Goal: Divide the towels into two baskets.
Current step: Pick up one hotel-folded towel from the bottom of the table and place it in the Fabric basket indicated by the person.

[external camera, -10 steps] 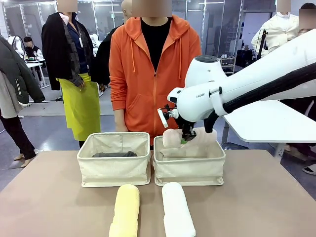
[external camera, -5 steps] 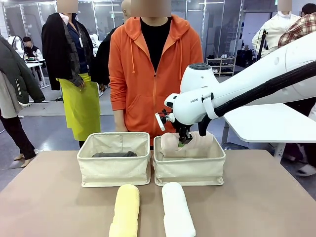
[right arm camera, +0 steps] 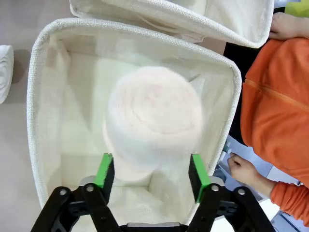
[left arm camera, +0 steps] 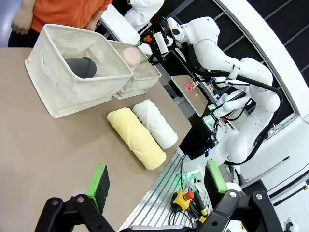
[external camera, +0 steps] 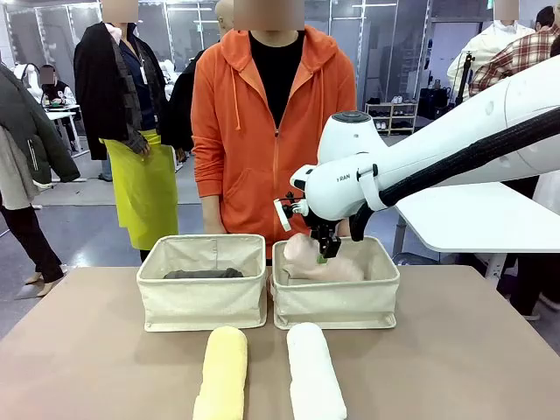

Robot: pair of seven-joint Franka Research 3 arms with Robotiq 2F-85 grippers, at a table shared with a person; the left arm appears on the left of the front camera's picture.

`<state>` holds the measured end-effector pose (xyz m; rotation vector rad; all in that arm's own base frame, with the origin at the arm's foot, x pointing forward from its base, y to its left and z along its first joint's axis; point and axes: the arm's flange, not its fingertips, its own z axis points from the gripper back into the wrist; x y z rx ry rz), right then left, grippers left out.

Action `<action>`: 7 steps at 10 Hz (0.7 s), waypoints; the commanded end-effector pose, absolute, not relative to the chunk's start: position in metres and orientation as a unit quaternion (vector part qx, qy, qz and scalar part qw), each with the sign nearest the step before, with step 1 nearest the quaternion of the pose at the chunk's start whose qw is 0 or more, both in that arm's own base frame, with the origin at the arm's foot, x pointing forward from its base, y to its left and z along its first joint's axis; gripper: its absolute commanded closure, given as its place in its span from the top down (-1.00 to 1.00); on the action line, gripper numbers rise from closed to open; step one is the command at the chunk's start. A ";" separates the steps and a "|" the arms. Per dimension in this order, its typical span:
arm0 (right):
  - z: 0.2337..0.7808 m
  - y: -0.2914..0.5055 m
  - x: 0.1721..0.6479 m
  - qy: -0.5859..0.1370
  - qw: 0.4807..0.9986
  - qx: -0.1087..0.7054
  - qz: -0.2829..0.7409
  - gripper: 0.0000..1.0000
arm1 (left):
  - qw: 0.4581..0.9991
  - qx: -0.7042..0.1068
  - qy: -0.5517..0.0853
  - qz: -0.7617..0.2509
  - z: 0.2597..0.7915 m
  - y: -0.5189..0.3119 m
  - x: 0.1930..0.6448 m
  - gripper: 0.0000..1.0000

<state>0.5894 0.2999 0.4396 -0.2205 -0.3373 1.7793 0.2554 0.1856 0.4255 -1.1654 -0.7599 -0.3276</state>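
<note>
- At the lower edge of the left wrist view, your left gripper (left arm camera: pixel 157 179) stands wide open, nothing btw the pads.
- Left of centre, front view: left basket (external camera: pixel 201 302) holds the dark grey towel (external camera: pixel 203 274), lying low inside.
- Bottom centre: pale yellow towel (external camera: pixel 222 372) and white towel (external camera: pixel 313 372) lie side by side on the table in front of the baskets, not yet sorted.
- Right of centre: pale pink towel (external camera: pixel 302 254) sits tilted in the right basket (external camera: pixel 337 306), one end above the rim. Your right gripper (external camera: pixel 325 254) is at that end, jaws spread to approx the roll's width. That reads as a release, not a grip.
- Step, I'd judge: pink drop-off. Next, lift the right arm clear w/o snagging the roll, then take yellow or white, one per basket.
- Hard to tell: the pink roll is blurred in the right wrist view, so you can't say if the pads touch it. Grey is mostly hidden by the basket wall. Yellow & white are cut off at the bottom edge.
</note>
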 end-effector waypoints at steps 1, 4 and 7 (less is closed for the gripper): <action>0.442 0.300 0.583 -0.144 0.625 -0.102 0.760 1.00 | 0.746 -0.540 -0.359 -0.151 0.429 0.188 0.255 1.00; 0.440 0.300 0.589 -0.147 0.614 -0.095 0.770 1.00 | 0.746 -0.540 -0.359 -0.151 0.429 0.188 0.255 1.00; 0.440 0.300 0.589 -0.147 0.614 -0.095 0.770 1.00 | 0.746 -0.540 -0.359 -0.151 0.429 0.188 0.255 1.00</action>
